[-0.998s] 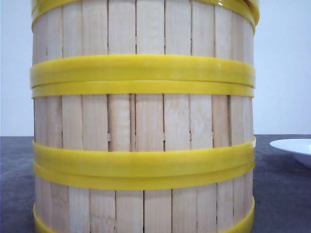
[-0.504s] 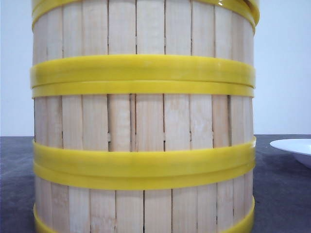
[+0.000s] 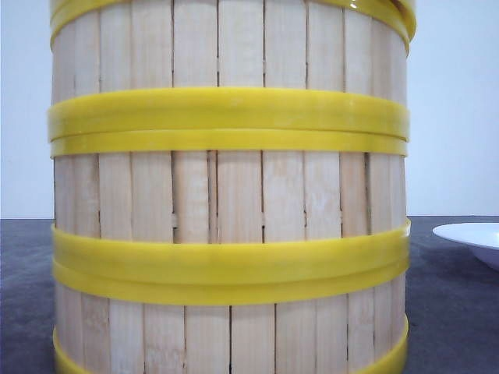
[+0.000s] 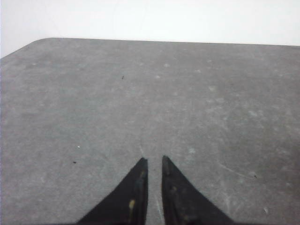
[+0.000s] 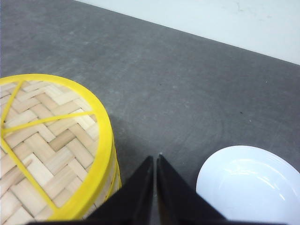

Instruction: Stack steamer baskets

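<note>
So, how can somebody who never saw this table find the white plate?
Start at the tall stack of steamer baskets that fills the front view, on the grey table. Look to its right: the white plate lies there, apart from the stack. It is low, smooth and glossy, with no wood slats or yellow bands.

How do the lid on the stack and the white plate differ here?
The lid is woven pale wood with a yellow rim; the white plate is smooth and glossy. The lid sits atop the steamer baskets; the plate lies on the table. Both are round.

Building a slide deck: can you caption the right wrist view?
Shut right gripper above the table, between the lidded steamer baskets and a white plate.
</note>
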### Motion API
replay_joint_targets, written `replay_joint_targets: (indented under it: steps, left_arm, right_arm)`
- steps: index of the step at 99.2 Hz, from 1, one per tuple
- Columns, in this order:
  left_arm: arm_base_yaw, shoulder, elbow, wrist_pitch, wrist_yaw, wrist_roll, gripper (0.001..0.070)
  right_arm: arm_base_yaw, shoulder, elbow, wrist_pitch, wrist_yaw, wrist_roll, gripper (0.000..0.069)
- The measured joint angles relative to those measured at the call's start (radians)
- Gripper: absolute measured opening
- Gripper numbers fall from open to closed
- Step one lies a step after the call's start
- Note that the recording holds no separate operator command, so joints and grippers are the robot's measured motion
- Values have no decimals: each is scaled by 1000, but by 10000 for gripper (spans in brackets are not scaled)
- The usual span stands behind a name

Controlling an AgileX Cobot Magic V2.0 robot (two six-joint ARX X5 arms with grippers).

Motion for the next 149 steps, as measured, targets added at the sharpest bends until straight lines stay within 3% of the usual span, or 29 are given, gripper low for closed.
replay_joint_targets:
  steps: [99, 113, 126, 134, 149]
  left_arm:
    - [0, 0, -2, 4, 1, 3, 27]
    - [0, 0, -2, 4, 1, 3, 27]
    - [0, 0, -2, 4, 1, 3, 27]
    - [0, 0, -2, 4, 1, 3, 27]
    - [0, 0, -2, 5, 1, 3, 27]
  right_arm:
    - [0, 0, 0, 0, 1, 0, 7]
    - [-3, 0, 0, 10, 74, 0, 7]
    - [-78, 0, 0, 112, 137, -23, 7]
    - [-164, 0, 0, 193, 85, -65, 7]
    - [-376, 0, 0, 290, -128, -177, 7]
